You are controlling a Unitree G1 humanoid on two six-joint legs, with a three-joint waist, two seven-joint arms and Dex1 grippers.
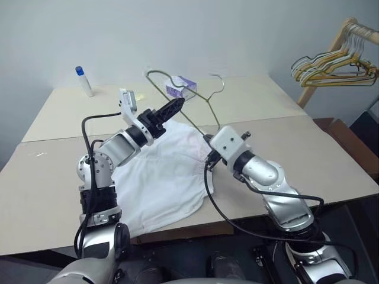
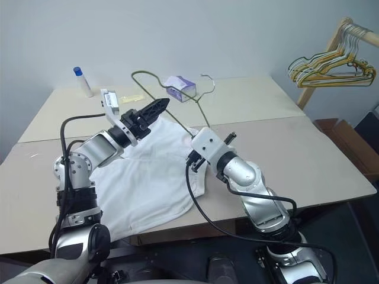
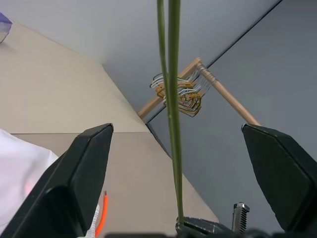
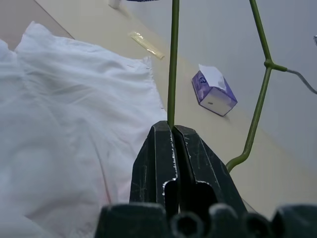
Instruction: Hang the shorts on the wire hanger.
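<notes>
Your right tool [image 4: 172, 130] is clamped on the bottom bar of the wire hanger [image 1: 195, 99], holding it raised and tilted above the worktop [image 1: 331, 160]. Your left tool [image 1: 169, 110] stands wide open, and the wrist view shows the hanger's wire running between its fingers [image 3: 74, 183]. The shorts [image 1: 163, 180] lie flat on the worktop beneath both arms, waistband toward the hanger. Keep the hanger steady. Then close the left tool on the wire and take the hanger over from the right.

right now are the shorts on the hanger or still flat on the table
Still flat: the shorts lie spread on the table; the right hand holds the wire hanger above them.
</notes>
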